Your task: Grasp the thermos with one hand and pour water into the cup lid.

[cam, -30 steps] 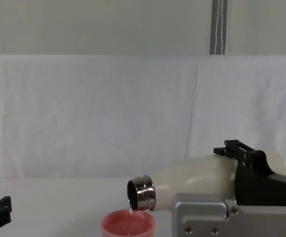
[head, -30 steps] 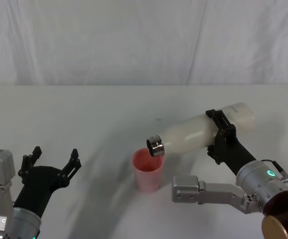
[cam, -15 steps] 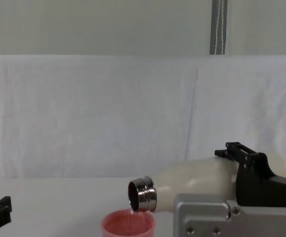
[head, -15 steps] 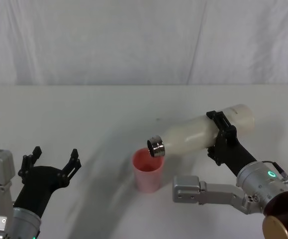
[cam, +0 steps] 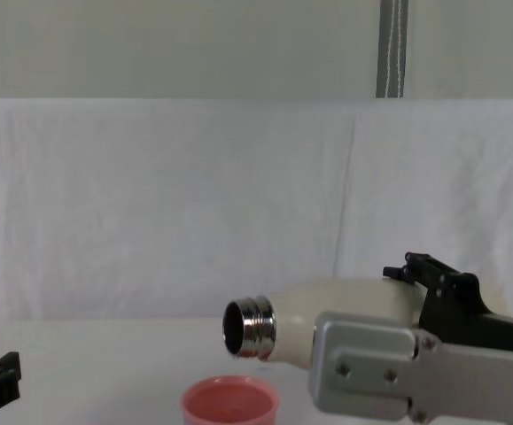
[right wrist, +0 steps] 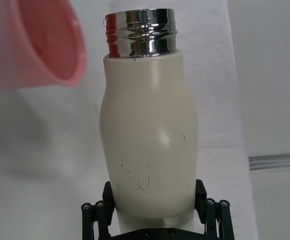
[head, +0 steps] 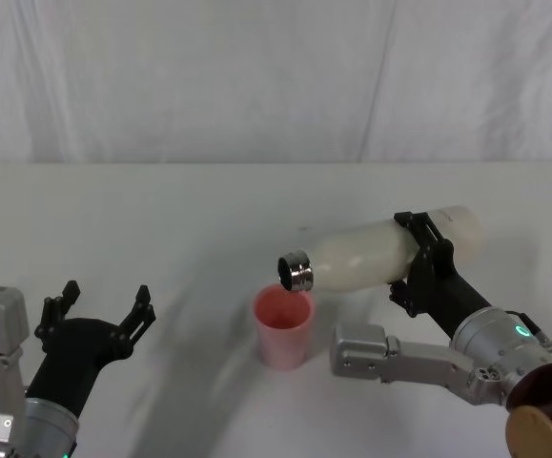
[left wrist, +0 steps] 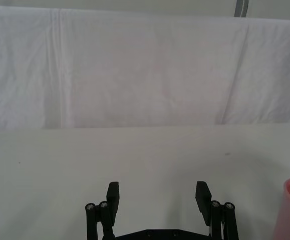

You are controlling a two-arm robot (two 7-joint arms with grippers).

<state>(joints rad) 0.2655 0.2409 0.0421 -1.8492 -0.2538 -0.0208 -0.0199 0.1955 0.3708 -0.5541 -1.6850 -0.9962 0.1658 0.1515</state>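
Observation:
The cream-white thermos (head: 371, 254) lies almost level in the air, its steel neck (head: 295, 272) just above the rim of the pink cup lid (head: 283, 325). My right gripper (head: 420, 260) holds the thermos body near its base; the right wrist view has the thermos (right wrist: 149, 135) between the fingers and the cup lid (right wrist: 44, 45) beyond the neck. In the chest view the neck (cam: 248, 328) hangs above the cup lid (cam: 229, 403), with no stream visible. My left gripper (head: 99, 308) rests open and empty at the near left, also seen as the left gripper (left wrist: 158, 197).
The white table (head: 161, 219) stretches around the cup lid, with a white cloth backdrop (head: 256, 76) behind it. My right forearm's grey link (head: 390, 358) lies just right of the cup lid.
The thermos has tipped back toward level, its neck rising slightly. The thin stream of water seen falling into the cup lid earlier has stopped. The left arm has not moved.

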